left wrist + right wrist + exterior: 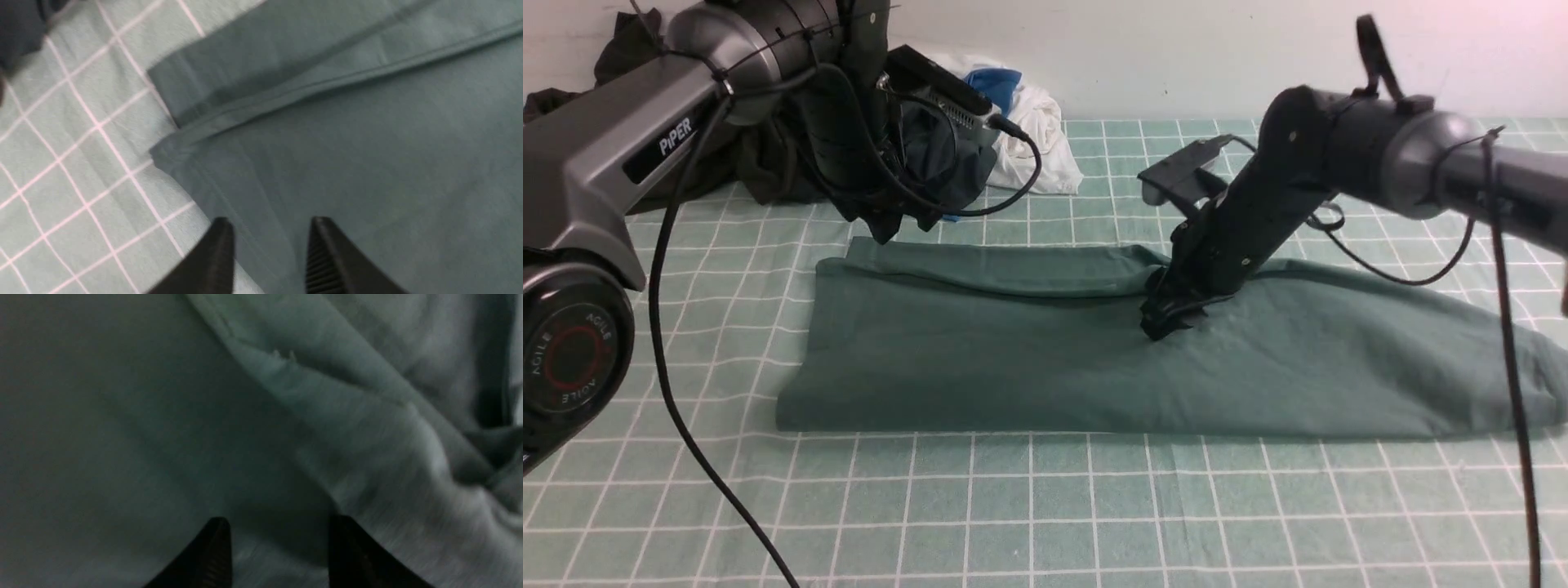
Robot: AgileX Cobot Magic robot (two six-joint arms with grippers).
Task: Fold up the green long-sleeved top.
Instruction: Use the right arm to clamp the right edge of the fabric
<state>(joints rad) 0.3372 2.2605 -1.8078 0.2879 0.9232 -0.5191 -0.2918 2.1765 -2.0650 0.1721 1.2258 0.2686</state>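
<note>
Green long-sleeved top (1045, 367) lies folded into a long band across the checked tabletop (1045, 506). Left gripper (269, 222) hangs over its far left corner, jaws spread, nothing between. Right gripper (1168, 322) is down at the top's middle by a fabric ridge, jaws spread, empty. Other clothes (1029, 131) are heaped at the back.

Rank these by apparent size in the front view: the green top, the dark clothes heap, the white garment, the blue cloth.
1. green long-sleeved top, by far.
2. dark clothes heap, though the left arm hides much of it.
3. white garment.
4. blue cloth, only a small patch showing.
The last three lie farther back.
</note>
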